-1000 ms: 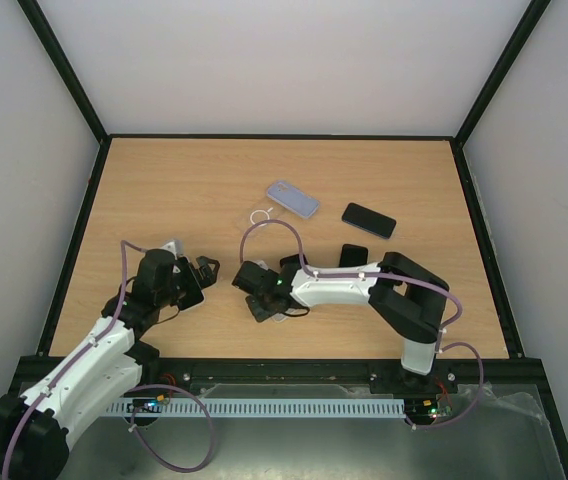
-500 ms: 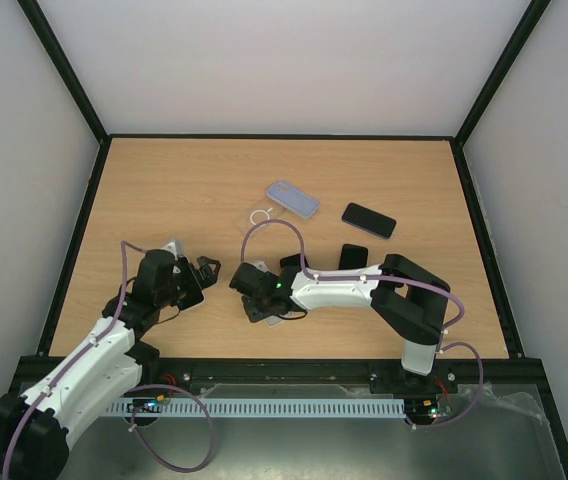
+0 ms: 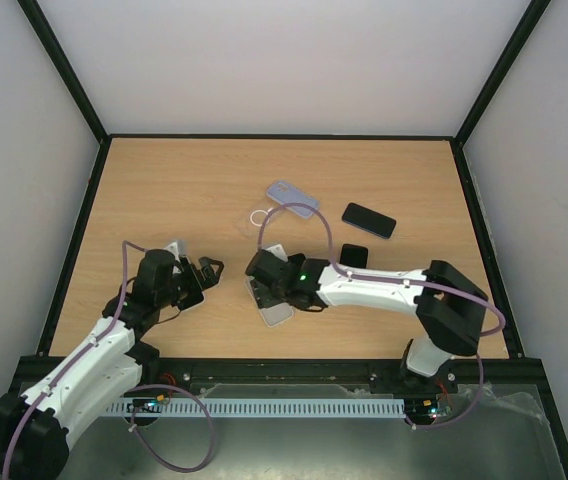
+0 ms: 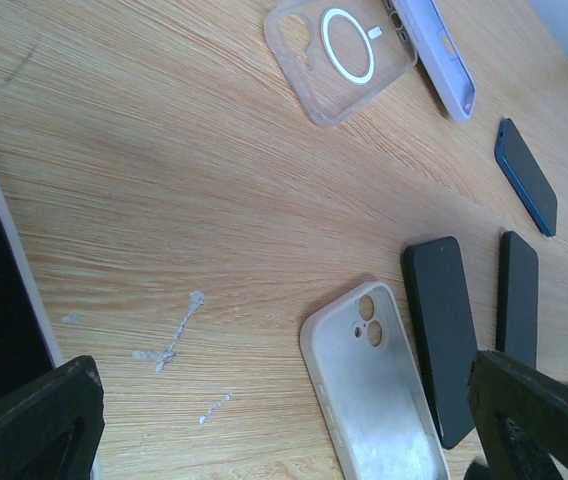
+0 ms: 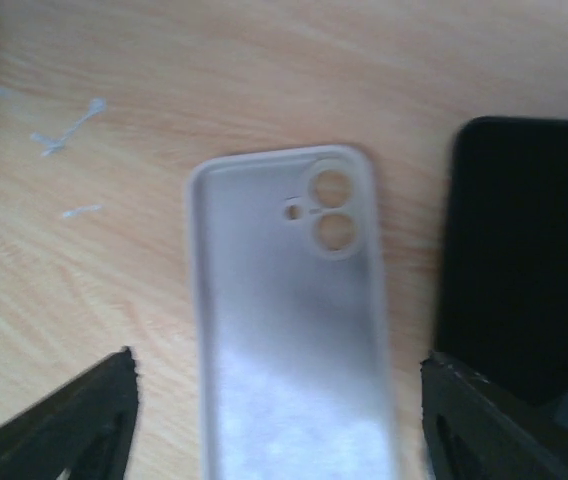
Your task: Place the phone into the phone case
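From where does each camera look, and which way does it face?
Top external: above and behind, looking down at the table; left arm and right arm show.
Left wrist: low, looking across at the white case; its fingers show.
Right wrist: directly above that case; its fingers show.
All three share the white case.

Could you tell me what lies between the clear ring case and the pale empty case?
Only bare table: the left wrist view shows nothing between the clear ring case and the pale empty case.
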